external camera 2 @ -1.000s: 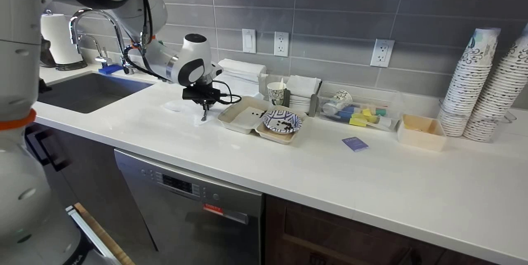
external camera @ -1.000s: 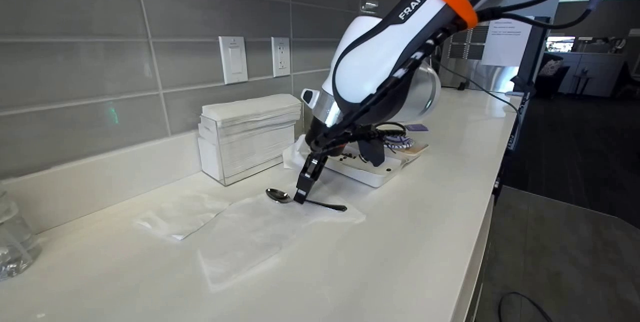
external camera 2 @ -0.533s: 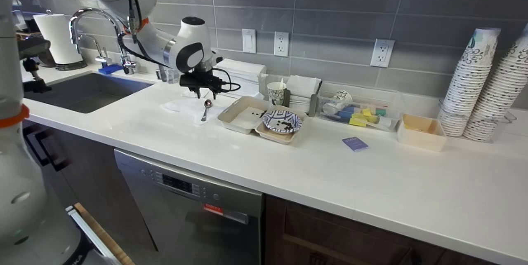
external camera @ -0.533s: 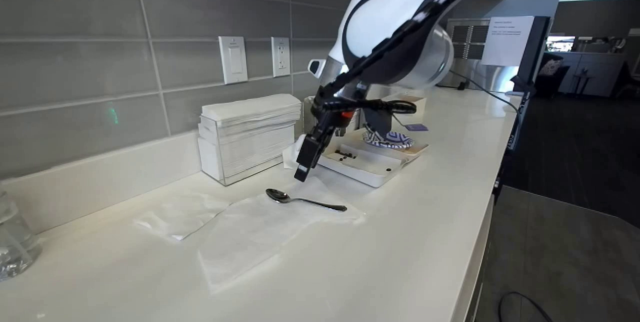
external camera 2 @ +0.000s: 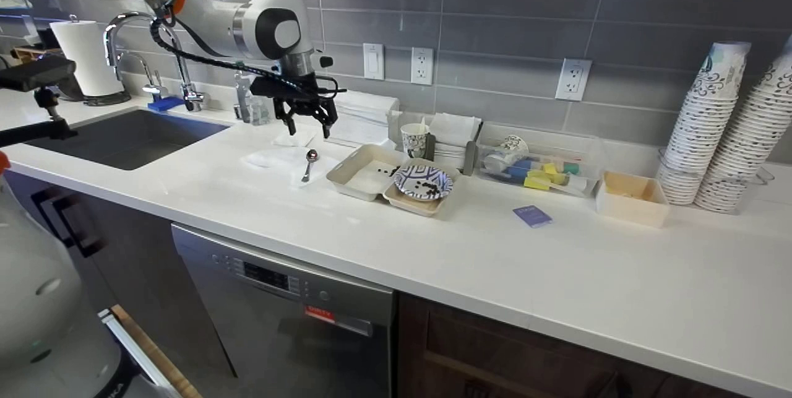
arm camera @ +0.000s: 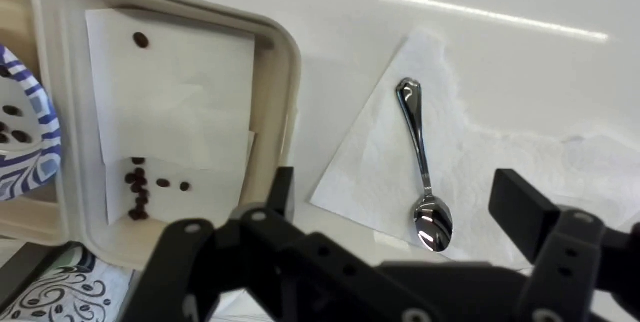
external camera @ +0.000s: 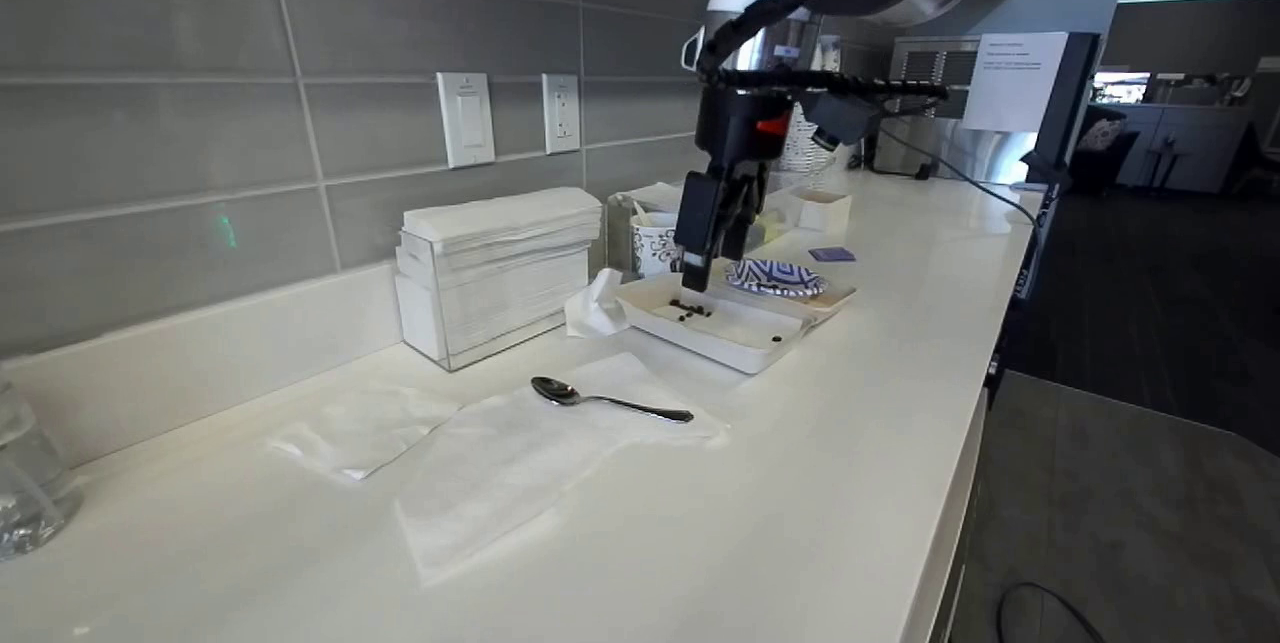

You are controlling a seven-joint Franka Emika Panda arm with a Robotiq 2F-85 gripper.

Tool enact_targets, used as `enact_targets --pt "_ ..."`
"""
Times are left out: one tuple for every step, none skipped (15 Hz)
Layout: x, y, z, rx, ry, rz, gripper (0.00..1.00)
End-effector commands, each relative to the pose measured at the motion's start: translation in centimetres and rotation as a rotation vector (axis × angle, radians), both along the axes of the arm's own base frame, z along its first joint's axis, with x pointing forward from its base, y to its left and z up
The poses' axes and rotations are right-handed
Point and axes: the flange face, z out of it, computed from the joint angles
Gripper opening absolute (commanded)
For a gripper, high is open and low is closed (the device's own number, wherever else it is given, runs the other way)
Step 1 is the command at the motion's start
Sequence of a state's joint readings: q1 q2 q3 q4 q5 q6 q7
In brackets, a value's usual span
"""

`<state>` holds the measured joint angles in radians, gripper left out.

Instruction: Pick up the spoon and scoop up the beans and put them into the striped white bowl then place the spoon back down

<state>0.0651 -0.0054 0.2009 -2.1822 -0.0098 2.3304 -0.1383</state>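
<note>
Has the spoon [arm camera: 423,167] lying flat on a white napkin [arm camera: 370,177] on the surface [external camera 2: 557,262]. Runs slantwise along its long axis, from the side of the tiled wall [external camera: 380,143] toward the front edge; in both exterior views, points its oval bowl [external camera: 556,390] to the wall and its handle end [external camera: 675,414] to the front. In the wrist view, stretches nearly top to bottom, with handle end uppermost and a little left, oval bowl lowermost and a little right. Higher up, in the air, holds the end effector [external camera 2: 309,132] released, with fingers [arm camera: 525,212] spread wide, one to either side of the spoon in that same view and well apart from it. Near the spoon, has a beige two-part container [arm camera: 294,69], with dark beans [arm camera: 139,188] on white paper [arm camera: 170,61] in the nearer half and the striped white bowl [external camera 2: 406,176], with beans inside, on the farther half. Shows one bean alone toward the front of the paper, with most others gathered toward the wall.
</note>
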Motion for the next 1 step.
enact_targets --pt "0.03 0.08 -0.05 0.000 0.002 0.001 1.00"
